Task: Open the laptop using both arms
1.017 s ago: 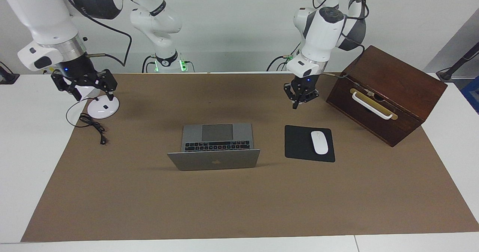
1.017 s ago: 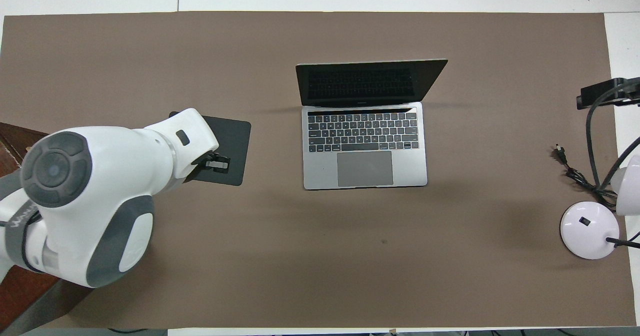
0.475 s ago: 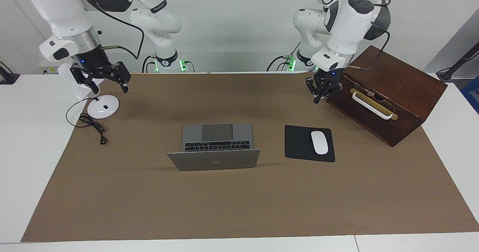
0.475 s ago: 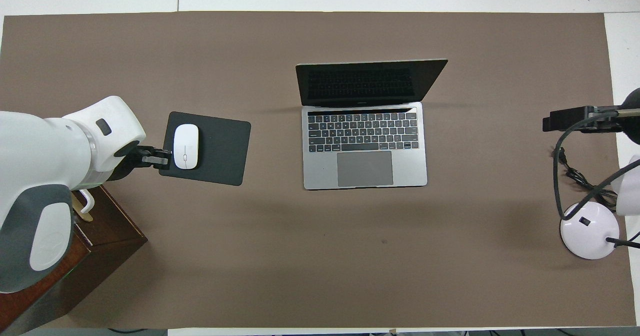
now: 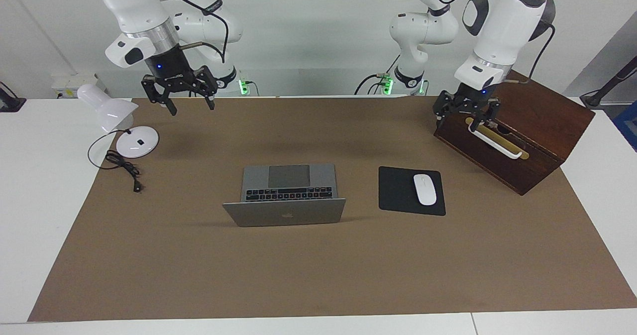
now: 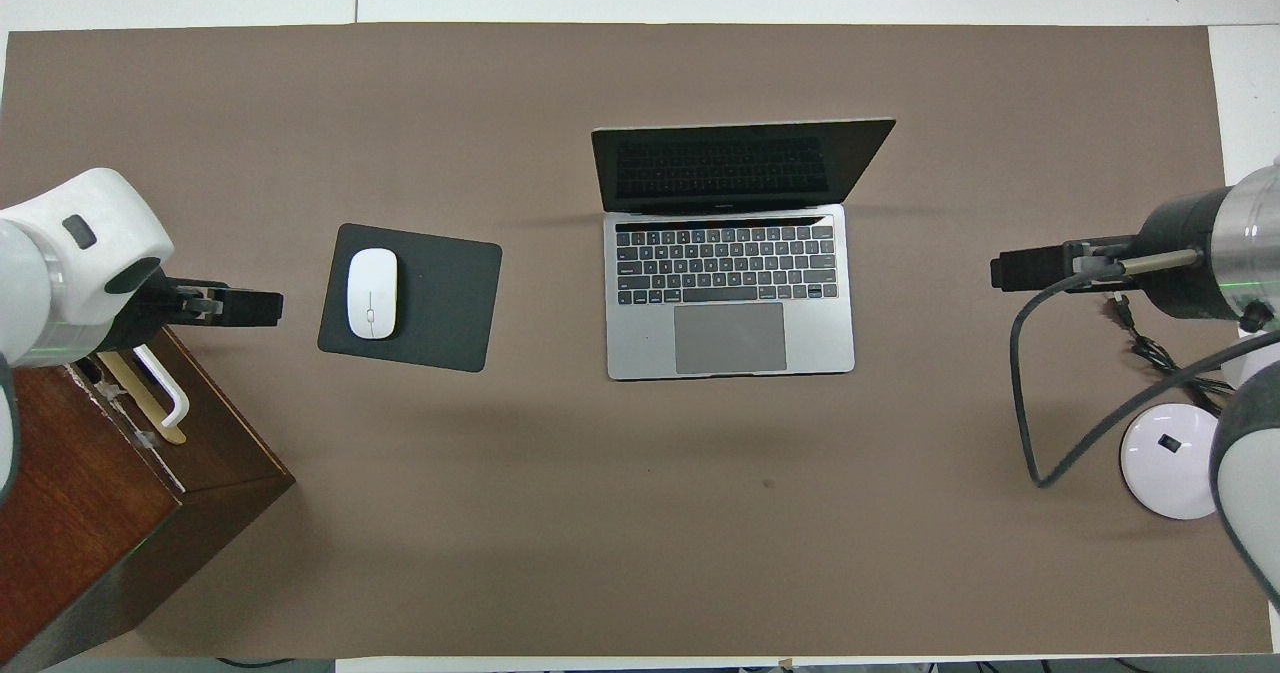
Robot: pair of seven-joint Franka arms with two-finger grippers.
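Note:
The silver-grey laptop point(image 5: 288, 195) sits open in the middle of the brown mat, lid upright with its logo facing away from the robots. Its keys and trackpad show in the overhead view point(image 6: 728, 293). My left gripper point(image 5: 463, 118) hangs open and empty over the handle edge of the wooden box; it also shows in the overhead view point(image 6: 240, 305). My right gripper point(image 5: 191, 107) hangs open and empty, raised over the mat between the lamp and the laptop, and shows in the overhead view point(image 6: 1020, 271). Neither gripper touches the laptop.
A black mouse pad point(image 5: 398, 193) with a white mouse point(image 5: 424, 189) lies beside the laptop toward the left arm's end. A dark wooden box point(image 5: 517, 126) with a white handle stands there too. A white desk lamp point(image 5: 137, 143) and its black cord point(image 5: 124, 168) sit at the right arm's end.
The left arm has risen. The left gripper moved from near the mouse pad to over the box. The right gripper moved from over the lamp toward the table's middle. The laptop has not moved.

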